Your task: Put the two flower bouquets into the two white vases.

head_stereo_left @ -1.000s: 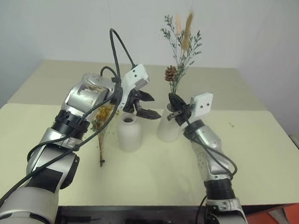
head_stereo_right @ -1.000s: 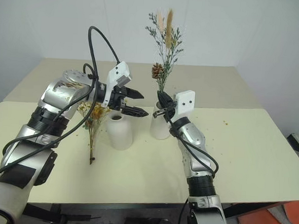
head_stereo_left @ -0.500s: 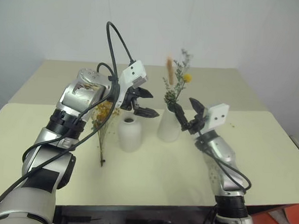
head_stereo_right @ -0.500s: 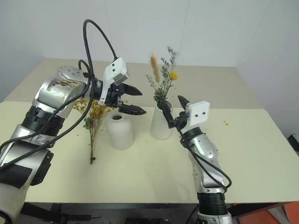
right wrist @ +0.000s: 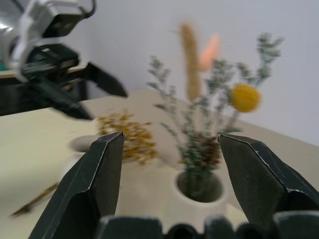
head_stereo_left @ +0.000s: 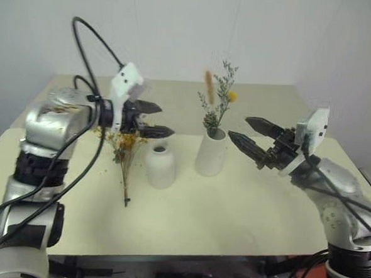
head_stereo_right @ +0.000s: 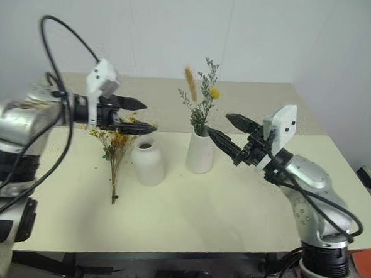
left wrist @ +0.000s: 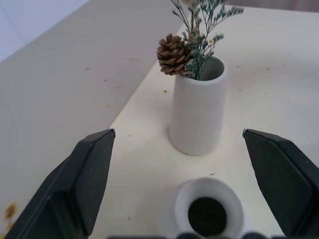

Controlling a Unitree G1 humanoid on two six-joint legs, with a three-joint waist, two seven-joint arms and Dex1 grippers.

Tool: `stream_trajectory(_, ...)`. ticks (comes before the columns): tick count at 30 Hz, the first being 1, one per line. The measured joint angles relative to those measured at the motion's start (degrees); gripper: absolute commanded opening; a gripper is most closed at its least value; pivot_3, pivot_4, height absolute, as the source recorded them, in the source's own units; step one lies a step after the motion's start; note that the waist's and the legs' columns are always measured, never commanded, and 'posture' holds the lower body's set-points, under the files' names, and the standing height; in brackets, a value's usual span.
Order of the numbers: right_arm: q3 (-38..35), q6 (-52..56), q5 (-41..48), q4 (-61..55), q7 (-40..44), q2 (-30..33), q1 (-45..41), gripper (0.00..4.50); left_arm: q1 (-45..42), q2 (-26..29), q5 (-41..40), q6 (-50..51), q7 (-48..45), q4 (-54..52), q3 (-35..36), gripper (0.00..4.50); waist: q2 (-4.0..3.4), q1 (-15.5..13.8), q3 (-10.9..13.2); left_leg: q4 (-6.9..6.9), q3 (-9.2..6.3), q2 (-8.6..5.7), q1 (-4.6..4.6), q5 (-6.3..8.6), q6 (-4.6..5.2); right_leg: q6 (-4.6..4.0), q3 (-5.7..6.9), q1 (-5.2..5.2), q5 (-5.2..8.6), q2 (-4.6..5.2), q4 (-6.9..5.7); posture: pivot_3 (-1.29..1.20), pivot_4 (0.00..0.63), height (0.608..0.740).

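Note:
The thin sprig bouquet (head_stereo_left: 217, 102), with greenery, a tan plume and a yellow bloom, stands in the taller white vase (head_stereo_left: 211, 156); its pinecone (left wrist: 172, 54) rests at the rim. Left of that vase stands the short white vase (head_stereo_left: 160, 166), holding nothing. The bushy yellow-orange bouquet (head_stereo_left: 125, 149) lies on the table left of the short vase, stems toward me. My left gripper (head_stereo_left: 166, 119) hovers open above that bouquet and the short vase. To the right of the taller vase my right gripper (head_stereo_left: 238, 128) is open and apart from it, holding nothing.
The vases stand mid-table on a cream tabletop (head_stereo_left: 231, 211), with a second table section (head_stereo_left: 269, 103) behind a seam. Small petal crumbs (head_stereo_left: 288, 155) dot the right side. A white wall closes off the back. An orange-red object (head_stereo_right: 370, 207) sits past the table's right edge.
My right gripper opened and let go of the sprig, which dropped lower into the taller vase; that arm then drew back to the right. My left gripper swung left, away from the vases.

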State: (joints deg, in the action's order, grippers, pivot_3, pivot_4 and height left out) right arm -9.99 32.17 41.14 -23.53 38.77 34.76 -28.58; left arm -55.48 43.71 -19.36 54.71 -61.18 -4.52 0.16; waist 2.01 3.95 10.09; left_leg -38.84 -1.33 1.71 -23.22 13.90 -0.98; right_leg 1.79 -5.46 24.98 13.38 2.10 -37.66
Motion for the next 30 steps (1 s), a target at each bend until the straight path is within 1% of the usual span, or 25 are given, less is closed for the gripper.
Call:
stream_trajectory(4,1.0,2.2,1.3,0.2,5.4,4.6,-2.1,3.59,3.6,2.1,-2.6,5.4,4.2,-6.5,4.2,4.5,0.01,-0.2,0.0,-0.06,-0.01,0.0,0.01,0.0,0.0,0.02,0.03,-0.05,0.01,0.0,0.02,0.0,0.15,0.74)
stream_trajectory(7,2.8,2.6,1.2,1.6,8.7,6.3,-4.2,3.59,6.7,3.7,-5.0,10.0,6.9,-11.2,7.7,4.5,0.02,-0.2,0.0,-0.06,0.0,0.0,0.04,0.0,0.0,0.02,0.03,-0.08,0.01,0.0,0.03,0.0,0.15,0.74)
stream_trajectory(10,4.5,2.9,0.6,4.4,12.2,8.0,-6.3,3.59,11.3,6.5,-6.8,14.1,9.3,-16.3,10.5,4.5,0.02,-0.1,0.0,-0.04,0.0,0.01,0.04,0.0,0.0,0.02,0.03,-0.06,0.01,0.0,0.04,0.0,0.15,0.74)
stream_trajectory(13,6.2,2.8,-0.4,6.8,15.1,8.4,-8.4,3.59,15.5,8.6,-8.2,17.7,11.8,-20.5,13.1,4.5,0.02,-0.1,0.0,-0.05,0.0,0.02,0.05,0.0,0.0,0.01,0.03,-0.06,0.01,0.0,0.02,0.0,0.15,0.74)
stream_trajectory(17,8.0,1.7,-3.0,10.5,16.9,7.6,-10.5,3.59,16.8,10.2,-9.7,24.2,15.8,-23.2,15.5,4.5,0.03,-0.2,0.0,-0.07,-0.01,0.01,0.05,0.0,0.0,0.02,0.04,-0.08,0.01,0.0,0.02,0.0,0.15,0.74)
stream_trajectory(21,9.1,0.7,-4.7,12.7,17.7,6.3,-11.5,3.59,14.2,10.5,-9.6,31.2,21.2,-21.5,15.9,4.5,0.04,-0.5,0.0,-0.07,-0.03,0.01,0.04,0.0,0.0,0.01,0.08,-0.07,0.01,0.0,0.04,0.0,0.15,0.74)
stream_trajectory(23,9.3,0.6,-5.0,12.8,18.1,5.7,-11.6,3.59,10.8,10.5,-9.5,35.1,24.6,-17.6,15.2,4.5,0.05,-0.7,0.0,-0.07,-0.03,0.0,0.04,0.0,0.0,0.01,0.09,-0.07,0.01,0.0,0.03,0.0,0.15,0.74)
stream_trajectory(27,9.5,0.5,-6.1,12.7,18.0,5.0,-11.8,3.59,9.0,10.9,-10.6,37.5,30.1,-10.1,10.2,4.5,0.05,-0.8,0.0,-0.06,-0.03,0.01,0.04,0.0,-0.01,0.0,0.07,-0.05,0.0,0.01,0.01,0.0,0.15,0.74)
stream_trajectory(30,9.5,0.5,-6.2,12.3,18.1,5.1,-12.0,3.59,8.8,10.3,-14.1,37.5,33.3,-6.4,6.7,4.5,0.05,-1.0,0.0,-0.05,-0.03,0.01,0.0,0.0,-0.01,-0.01,0.07,0.0,-0.01,0.02,0.0,0.0,0.15,0.74)
